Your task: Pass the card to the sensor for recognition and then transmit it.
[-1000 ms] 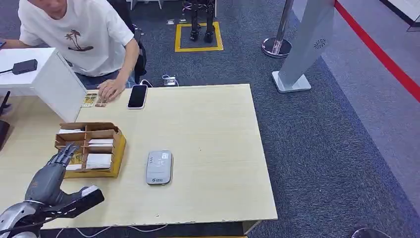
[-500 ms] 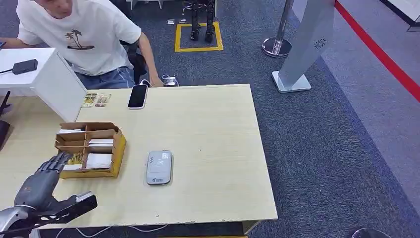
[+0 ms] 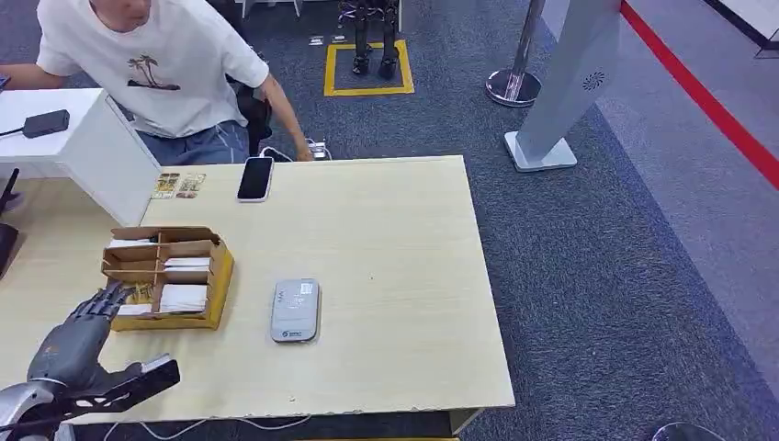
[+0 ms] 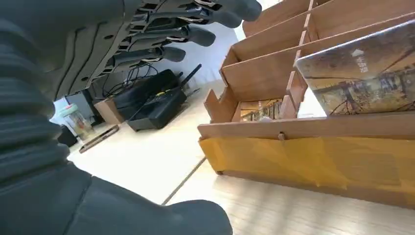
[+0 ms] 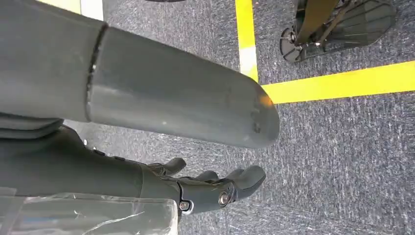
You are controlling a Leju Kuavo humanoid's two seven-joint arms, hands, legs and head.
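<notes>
A brown cardboard card box (image 3: 170,241) with several compartments stands on the left of the wooden table, and white cards (image 3: 184,297) lie in it. My left hand (image 3: 78,333) hovers just short of the box's near left corner, fingers spread and holding nothing. In the left wrist view, the fingers (image 4: 186,34) reach out over the box (image 4: 313,147), where a picture-printed card (image 4: 362,78) stands in a slot. The grey card sensor (image 3: 296,310) lies flat to the right of the box. My right hand (image 5: 210,188) hangs over grey carpet, holding nothing.
A person in a white T-shirt (image 3: 156,64) sits at the far left corner, one hand by the table's back edge. A black phone (image 3: 255,177) and two small cards (image 3: 179,185) lie at the far edge, beside a white box (image 3: 92,147). Bare tabletop (image 3: 404,276) lies right of the sensor.
My left hand has drawn back from the box toward the table's near left corner. The person's hand has left the small cards and moved right along the far edge.
</notes>
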